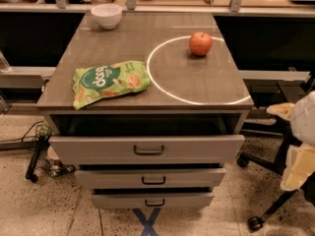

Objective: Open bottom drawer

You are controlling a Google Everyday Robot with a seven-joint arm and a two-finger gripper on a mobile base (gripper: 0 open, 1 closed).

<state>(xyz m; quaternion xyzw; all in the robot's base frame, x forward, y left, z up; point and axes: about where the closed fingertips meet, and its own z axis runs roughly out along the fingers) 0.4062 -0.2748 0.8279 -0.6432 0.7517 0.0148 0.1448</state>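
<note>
The grey three-drawer cabinet (142, 63) stands in the middle of the view. The bottom drawer (118, 200) is the lowest and narrowest front, with a small dark handle (154, 202); it sticks out slightly less than the drawers above it. The middle drawer (108, 178) stands further out, and the widest top drawer (98, 149) is pulled out furthest. My gripper (299, 146) is a white and cream shape at the right edge, beside the cabinet at the height of the drawers and apart from all of them.
On the cabinet top lie a green snack bag (109, 81), a red apple (200, 43) on a white ring, and a white bowl (106, 14). An office chair base (261, 215) stands at the lower right. Cables (37, 154) lie on the left floor, and blue tape (147, 222) marks the floor in front.
</note>
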